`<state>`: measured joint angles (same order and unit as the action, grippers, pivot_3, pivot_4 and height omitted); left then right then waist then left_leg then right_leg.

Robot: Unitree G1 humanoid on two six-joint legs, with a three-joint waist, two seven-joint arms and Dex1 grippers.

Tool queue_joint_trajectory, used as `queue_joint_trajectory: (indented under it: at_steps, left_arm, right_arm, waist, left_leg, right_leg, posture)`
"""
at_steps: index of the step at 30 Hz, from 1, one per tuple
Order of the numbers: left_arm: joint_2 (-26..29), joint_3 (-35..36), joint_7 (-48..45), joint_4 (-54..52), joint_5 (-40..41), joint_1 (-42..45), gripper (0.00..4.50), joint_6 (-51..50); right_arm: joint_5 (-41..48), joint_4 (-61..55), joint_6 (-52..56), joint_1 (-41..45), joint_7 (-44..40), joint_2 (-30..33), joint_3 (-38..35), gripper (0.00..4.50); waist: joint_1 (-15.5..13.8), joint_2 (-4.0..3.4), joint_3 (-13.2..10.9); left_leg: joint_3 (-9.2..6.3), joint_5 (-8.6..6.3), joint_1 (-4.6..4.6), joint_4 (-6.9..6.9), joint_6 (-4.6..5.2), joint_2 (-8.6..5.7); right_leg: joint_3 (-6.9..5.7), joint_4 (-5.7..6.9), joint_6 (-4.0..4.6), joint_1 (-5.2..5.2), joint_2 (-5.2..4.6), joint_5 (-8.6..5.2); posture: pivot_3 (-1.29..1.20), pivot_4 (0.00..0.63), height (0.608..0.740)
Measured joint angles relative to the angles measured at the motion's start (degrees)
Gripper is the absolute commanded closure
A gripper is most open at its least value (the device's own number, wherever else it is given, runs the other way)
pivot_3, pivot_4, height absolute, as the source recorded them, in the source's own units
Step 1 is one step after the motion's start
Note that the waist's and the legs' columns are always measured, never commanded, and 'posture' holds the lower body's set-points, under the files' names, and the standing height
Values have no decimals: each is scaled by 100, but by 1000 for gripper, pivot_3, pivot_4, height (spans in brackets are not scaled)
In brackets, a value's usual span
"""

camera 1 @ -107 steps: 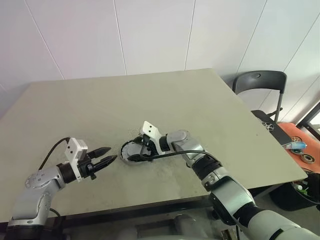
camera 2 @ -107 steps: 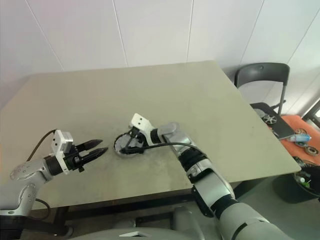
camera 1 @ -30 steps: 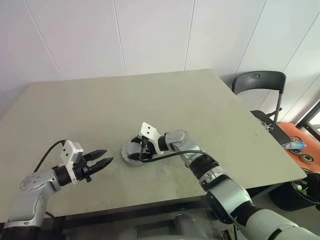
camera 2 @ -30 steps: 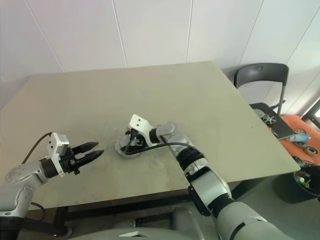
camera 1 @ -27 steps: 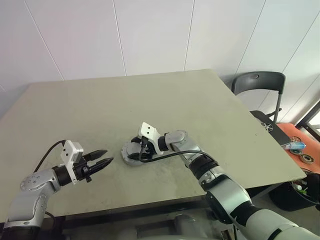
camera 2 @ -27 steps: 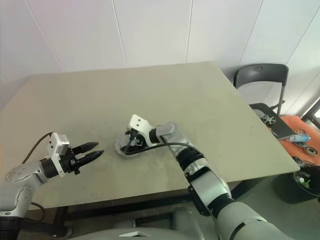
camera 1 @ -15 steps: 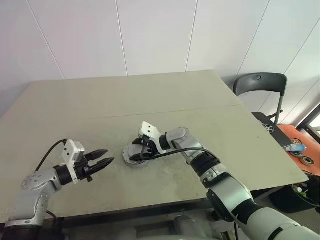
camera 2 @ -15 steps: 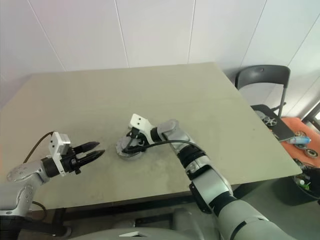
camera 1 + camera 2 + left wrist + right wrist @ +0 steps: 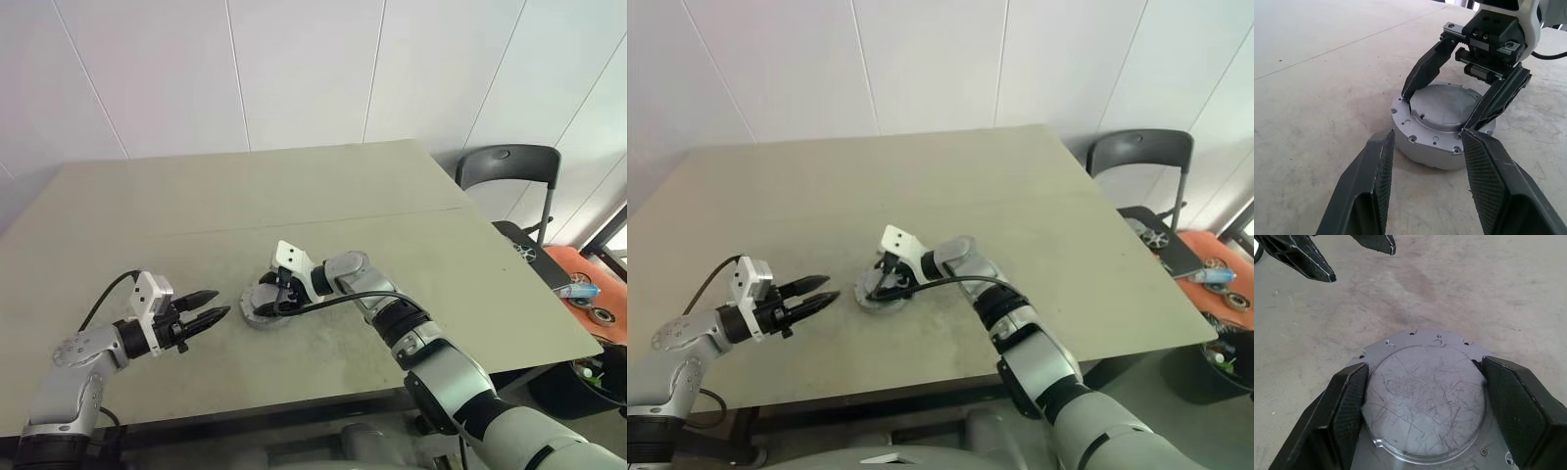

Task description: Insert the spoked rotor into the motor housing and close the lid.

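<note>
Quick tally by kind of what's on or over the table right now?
Silvery round motor assembly, lid on: 1
Black two-finger grippers: 2, left gripper and right gripper
Total: 3

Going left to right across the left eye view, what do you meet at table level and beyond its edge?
Left gripper with black jaws apart → round silvery-grey metal motor assembly between the right gripper's jaws → dark grey folding chair past the beige table.
</note>
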<state>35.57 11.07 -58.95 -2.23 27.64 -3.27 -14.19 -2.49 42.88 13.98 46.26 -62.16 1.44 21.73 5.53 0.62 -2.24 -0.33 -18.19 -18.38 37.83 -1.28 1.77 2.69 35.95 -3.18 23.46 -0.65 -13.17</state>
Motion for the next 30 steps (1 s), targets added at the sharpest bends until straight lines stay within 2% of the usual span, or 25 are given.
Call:
queue_joint_trajectory:
  at_steps: [18,23,26,30]
  left_arm:
    - [23,-69,63,-246,13,64,2181,-228]
    - [-114,-283,183,-171,-79,372,2181,-260]
    - [-401,-398,498,127,-207,791,2181,-298]
    - [-606,-446,670,240,-217,1048,3111,-307]
  right_arm:
    - [-7,86,-334,-57,91,-20,-7,1105]
    - [-9,82,-331,-57,90,-11,-8,1105]
    - [-10,81,-330,-56,93,-16,-6,1105]
    - [-10,73,-330,-55,76,-20,-1,1105]
  waist:
    - [5,1,1]
    - [1,2,1]
    - [1,6,5]
    - [5,13,10]
  left_leg:
    - [-2,-1,11,-16,2,0]
    - [-2,-1,11,-16,2,-1]
    - [-2,-1,10,-15,2,-3]
    - [-2,-1,8,-17,2,-3]
  right_leg:
    - [1,2,5,-2,0,-5]
    - [1,1,4,-5,0,-5]
    - [1,2,2,-6,1,-3]
    - [1,2,1,-5,1,-2]
  posture:
    - [0,0,740]
    - [0,0,740]
    - [0,0,740]
    - [0,0,740]
